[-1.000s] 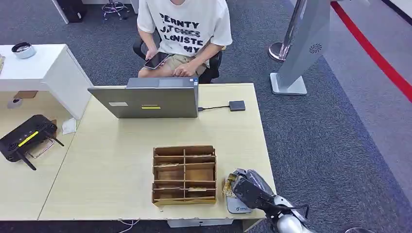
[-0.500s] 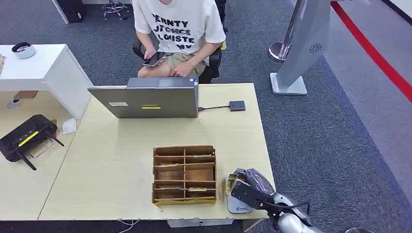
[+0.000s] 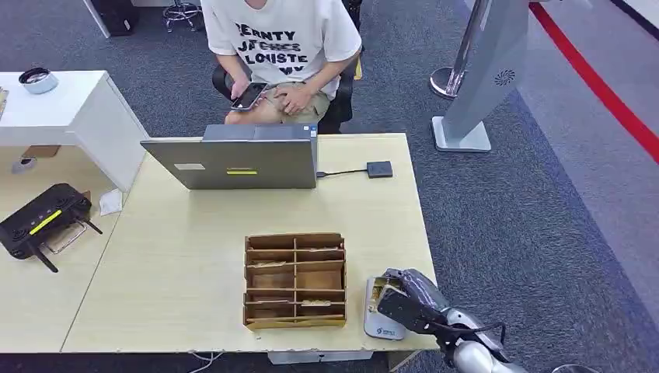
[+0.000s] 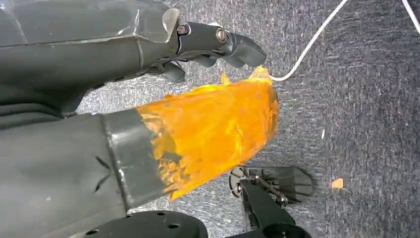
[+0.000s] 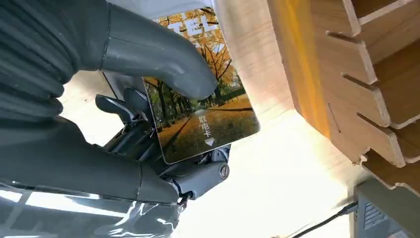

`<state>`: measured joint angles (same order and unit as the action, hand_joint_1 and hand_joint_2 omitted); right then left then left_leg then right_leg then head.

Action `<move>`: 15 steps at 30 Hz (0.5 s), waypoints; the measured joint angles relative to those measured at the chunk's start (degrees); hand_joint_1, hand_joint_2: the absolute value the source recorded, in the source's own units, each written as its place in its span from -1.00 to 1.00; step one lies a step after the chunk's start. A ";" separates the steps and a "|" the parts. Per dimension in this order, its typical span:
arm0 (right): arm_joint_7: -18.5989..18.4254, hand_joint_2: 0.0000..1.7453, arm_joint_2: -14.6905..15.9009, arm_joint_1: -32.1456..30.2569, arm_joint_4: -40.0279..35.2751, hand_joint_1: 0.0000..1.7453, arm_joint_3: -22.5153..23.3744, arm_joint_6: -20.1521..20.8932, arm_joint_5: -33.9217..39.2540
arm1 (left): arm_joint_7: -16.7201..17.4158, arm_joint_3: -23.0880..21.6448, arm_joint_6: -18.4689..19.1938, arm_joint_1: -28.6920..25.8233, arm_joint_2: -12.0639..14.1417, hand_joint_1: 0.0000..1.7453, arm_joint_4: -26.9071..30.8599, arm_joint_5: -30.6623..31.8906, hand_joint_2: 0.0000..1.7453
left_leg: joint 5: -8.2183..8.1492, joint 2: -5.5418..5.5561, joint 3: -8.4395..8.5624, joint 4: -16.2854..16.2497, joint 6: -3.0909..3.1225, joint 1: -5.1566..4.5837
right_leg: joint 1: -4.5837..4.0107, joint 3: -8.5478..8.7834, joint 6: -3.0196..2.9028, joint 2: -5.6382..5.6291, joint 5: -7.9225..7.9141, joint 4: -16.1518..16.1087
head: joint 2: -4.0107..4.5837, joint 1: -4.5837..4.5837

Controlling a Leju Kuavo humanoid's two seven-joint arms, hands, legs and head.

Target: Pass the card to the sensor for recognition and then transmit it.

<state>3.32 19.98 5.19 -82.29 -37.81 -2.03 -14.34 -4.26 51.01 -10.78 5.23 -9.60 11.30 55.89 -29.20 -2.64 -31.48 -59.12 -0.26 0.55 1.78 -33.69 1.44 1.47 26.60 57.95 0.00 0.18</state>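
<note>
From the head view we see the wooden organizer (image 3: 295,280) standing near the front edge of the pale worktop (image 3: 194,256), and we place the rest by it. Just to its right, at the worktop's front corner, lies the grey sensor pad (image 3: 382,309), and our right hand (image 3: 406,299) rests over that pad with the card (image 3: 378,286) showing as a small yellow edge at the side of the hand nearest the organizer. Well behind the organizer stands an open laptop (image 3: 237,159), with a small dark adapter (image 3: 379,169) cabled to it, and beyond the worktop a person (image 3: 284,54) sits holding a phone. Far to the organizer's left a black remote controller lies on a neighbouring surface. In the left wrist view our left hand (image 4: 208,42) hangs over grey carpet, its thumb wrapped in orange film and its dark fingers curled inward around nothing. In the right wrist view our right hand's thumb presses the card (image 5: 203,104), printed with autumn trees, against the dark fingers (image 5: 148,144) beneath it, just beside the organizer's slotted wooden wall (image 5: 346,84).
</note>
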 joint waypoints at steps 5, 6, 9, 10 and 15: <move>0.00 1.00 0.24 -0.52 -0.15 1.00 0.26 0.92 -0.59 | 0.00 0.00 0.00 -0.03 0.02 -1.00 0.00 0.02 -1.00 | 0.00 0.00 0.01 0.00 0.00 0.00 | 0.00 0.00 0.00 0.00 0.00 0.00 | 0.00 -0.02; 0.02 1.00 0.24 -0.63 -0.15 1.00 0.26 1.00 -0.72 | 0.00 0.00 0.00 -0.03 0.02 -1.00 0.00 0.04 -1.00 | 0.00 0.00 0.01 0.00 0.00 0.00 | 0.00 0.00 0.00 0.00 0.00 0.00 | 0.00 0.00; 0.24 1.00 0.22 -0.77 -0.15 1.00 0.24 1.46 -0.79 | 0.00 0.00 0.00 -0.04 0.02 -1.00 0.00 0.20 -1.00 | 0.00 0.00 0.01 0.00 0.00 0.00 | 0.00 0.00 0.00 0.00 0.00 0.00 | 0.00 0.00; 0.35 1.00 0.22 -0.83 -0.13 1.00 0.24 1.66 -0.81 | 0.02 0.00 0.00 -0.04 0.02 -1.00 0.00 0.24 -1.00 | 0.00 0.00 0.01 0.00 0.00 0.01 | 0.00 0.01 0.00 0.00 0.00 0.00 | 0.00 0.00; 0.37 1.00 0.04 -0.88 0.00 1.00 0.13 1.92 -0.87 | 0.07 0.00 0.00 -0.02 0.02 -1.00 0.00 0.39 -1.00 | 0.00 -0.01 0.02 0.00 0.00 0.01 | 0.00 0.02 0.00 -0.02 0.00 0.00 | 0.00 0.00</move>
<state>3.69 20.02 4.31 -82.29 -37.68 -0.11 -15.21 -4.20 51.01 -10.78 5.21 -9.57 11.30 56.28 -29.20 -2.65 -31.46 -59.12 -0.26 0.56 1.77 -33.66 1.44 1.45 26.61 57.95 0.00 0.18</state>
